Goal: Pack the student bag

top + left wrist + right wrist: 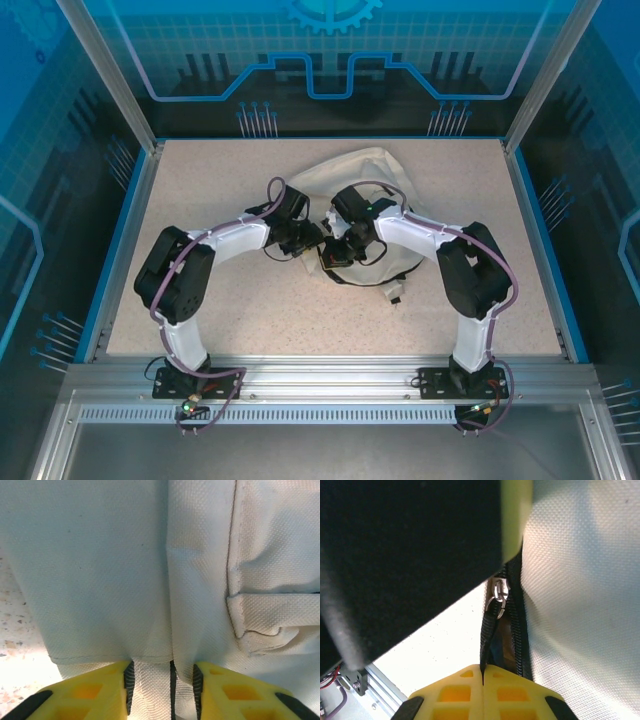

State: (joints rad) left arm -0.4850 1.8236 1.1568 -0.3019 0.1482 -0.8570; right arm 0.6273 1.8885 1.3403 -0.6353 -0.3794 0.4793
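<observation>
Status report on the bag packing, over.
Left gripper parted around a fold of the student bag. Right gripper shut on the black zipper pull. Left gripper blocking part of the right wrist view.

One student bag (372, 172) and one counter (250, 320) are counted. Two arms are counted, a left arm (185, 280) and a right arm (470, 270). Two grippers are counted with them, the left gripper (162, 680) and the right gripper (483, 672). Two yellow fingers (90, 695) are seen on each gripper, four in all. On the bag, one zipper line (518, 630), one metal slider (498, 587), one dark pull strap (486, 635) and one small white tag (397, 293) are counted.
</observation>
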